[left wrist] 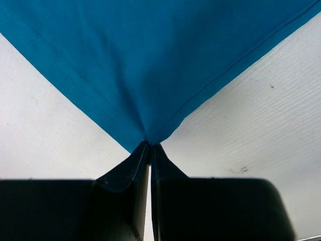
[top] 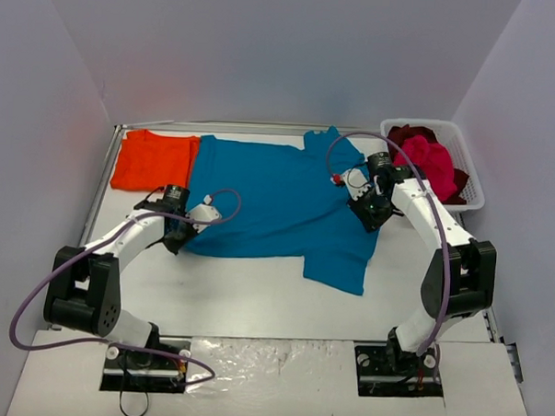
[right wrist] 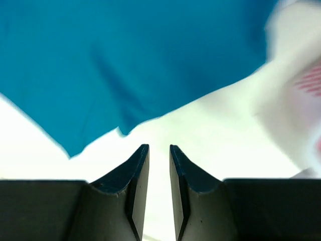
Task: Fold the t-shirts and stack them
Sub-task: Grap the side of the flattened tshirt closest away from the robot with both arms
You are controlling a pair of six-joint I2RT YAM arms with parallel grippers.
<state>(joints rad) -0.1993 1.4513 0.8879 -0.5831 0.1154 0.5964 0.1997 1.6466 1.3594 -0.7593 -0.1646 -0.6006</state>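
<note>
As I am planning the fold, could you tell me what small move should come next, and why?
Probably the right gripper should ease forward onto the edge of the teal shirt and close. Its jaws stand slightly apart with nothing between them, just short of the cloth, while the left gripper is shut on a corner; a fold likely needs both ends held.

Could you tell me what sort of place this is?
Probably a robot lab cell: plain pale walls box in a white table, the left arm and right arm are bolted at its near edge, and a teal t-shirt lies between them.
</note>
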